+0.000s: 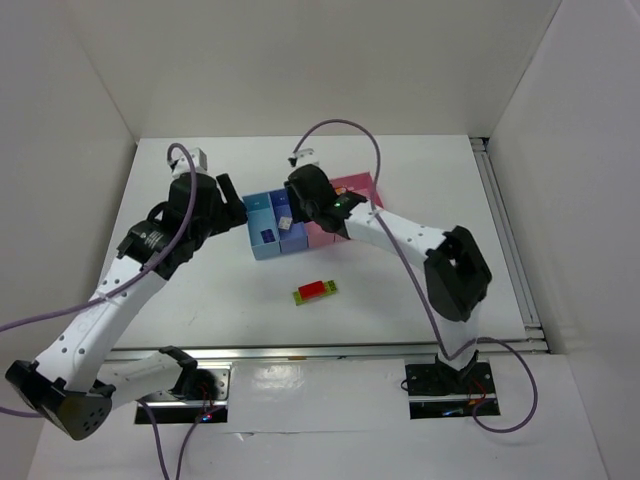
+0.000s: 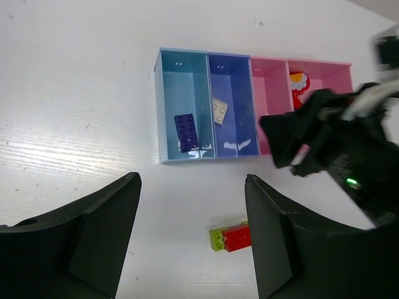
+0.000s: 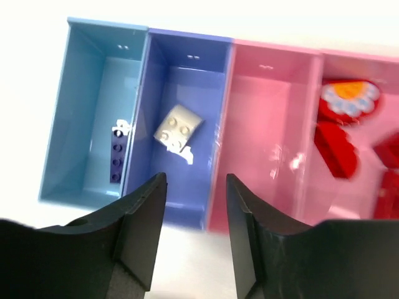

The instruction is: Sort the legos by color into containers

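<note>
The joined trays sit at the table's middle: light blue [image 1: 262, 240], darker blue [image 1: 293, 238], pink [image 1: 322, 236] and wider pink [image 1: 358, 186]. A purple brick [image 2: 186, 132] lies in the light blue tray [image 2: 184, 87]. A beige brick [image 3: 179, 129] lies in the darker blue tray [image 3: 206, 93]. Red pieces [image 3: 336, 149] lie in the wider pink tray. A red brick [image 2: 237, 237] joined to a lime green one [image 2: 217, 239] lies on the table in front of the trays, also seen in the top view [image 1: 315, 291]. My left gripper [image 2: 192, 187] is open and empty above the table. My right gripper [image 3: 194, 187] is open and empty over the trays' near edge.
White walls enclose the table on three sides. The right arm's dark wrist [image 2: 324, 137] hangs over the pink trays. A metal rail [image 1: 510, 240] runs along the table's right edge. Cables loop above both arms.
</note>
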